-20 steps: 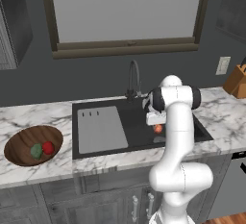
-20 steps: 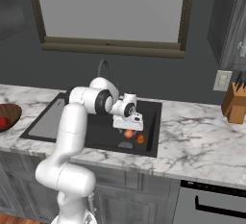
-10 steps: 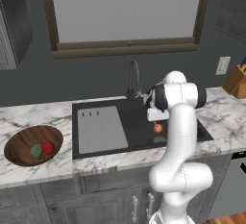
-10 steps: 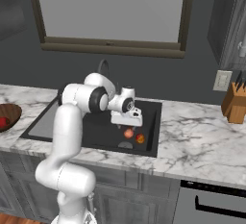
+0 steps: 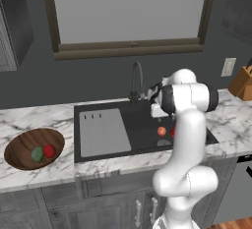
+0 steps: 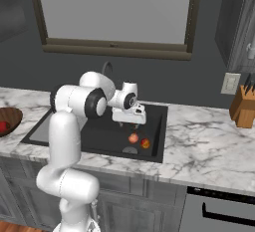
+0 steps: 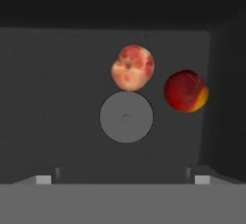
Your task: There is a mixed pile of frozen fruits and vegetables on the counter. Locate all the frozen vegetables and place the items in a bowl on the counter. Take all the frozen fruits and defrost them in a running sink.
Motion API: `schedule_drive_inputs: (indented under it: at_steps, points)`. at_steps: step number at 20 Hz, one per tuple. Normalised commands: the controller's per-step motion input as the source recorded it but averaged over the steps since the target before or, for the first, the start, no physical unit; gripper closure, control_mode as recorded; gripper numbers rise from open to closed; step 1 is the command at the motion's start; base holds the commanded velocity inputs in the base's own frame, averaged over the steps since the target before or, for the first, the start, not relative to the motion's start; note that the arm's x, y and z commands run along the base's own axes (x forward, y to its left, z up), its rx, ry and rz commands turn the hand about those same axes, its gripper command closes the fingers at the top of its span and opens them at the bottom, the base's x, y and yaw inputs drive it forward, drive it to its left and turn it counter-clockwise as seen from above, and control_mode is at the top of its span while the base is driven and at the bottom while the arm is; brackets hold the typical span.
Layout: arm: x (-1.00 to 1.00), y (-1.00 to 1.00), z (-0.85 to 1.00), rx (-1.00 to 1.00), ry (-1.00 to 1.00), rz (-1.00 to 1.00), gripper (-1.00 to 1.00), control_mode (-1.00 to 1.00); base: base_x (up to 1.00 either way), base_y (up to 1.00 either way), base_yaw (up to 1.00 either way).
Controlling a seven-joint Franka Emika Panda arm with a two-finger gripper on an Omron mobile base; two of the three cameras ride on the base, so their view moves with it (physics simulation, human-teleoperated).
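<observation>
I am hanging my claw [image 6: 130, 122] over the right part of the black sink [image 6: 99, 136], fingers spread wide and gripping nothing. Below it the pinkish peach [image 7: 133, 68] is sitting just beside the grey drain [image 7: 126, 117], with the orange-red fruit [image 7: 186, 91] near it. Far left on the marble counter [image 5: 29, 120], the wooden bowl [image 5: 22, 147] is holding a green lump [image 5: 37, 154] and a red item [image 5: 49, 150], apparently touching.

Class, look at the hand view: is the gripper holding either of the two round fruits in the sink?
No: the pinkish fruit and the red-orange fruit lie on the sink floor, clear of the open gripper.
</observation>
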Motion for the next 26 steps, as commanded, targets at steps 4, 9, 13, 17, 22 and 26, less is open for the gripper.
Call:
schedule_drive_inputs:
  at_steps: [4, 9, 13, 17, 22, 26]
  points:
    - [-0.17, 0.02, 0.53, 0.00, -0.01, 0.00, -1.00, -1.00, 0.00, 0.00, 0.00]
    - [-0.18, 0.01, 0.53, 0.00, -0.03, 0.00, -1.00, -1.00, 0.00, 0.00, 0.00]
    - [-0.18, 0.02, 0.53, 0.00, -0.03, 0.00, -1.00, -1.00, 0.00, 0.00, 0.00]
    - [-0.18, 0.02, 0.54, 0.00, -0.04, 0.00, -1.00, -1.00, 0.00, 0.00, 0.00]
    - [-0.24, 0.01, 0.43, 0.01, -0.08, 0.00, -1.00, -1.00, 0.00, 0.00, 0.00]
    - [-0.37, 0.00, 0.25, 0.04, -0.15, 0.00, -1.00, -1.00, 0.00, 0.00, 0.00]
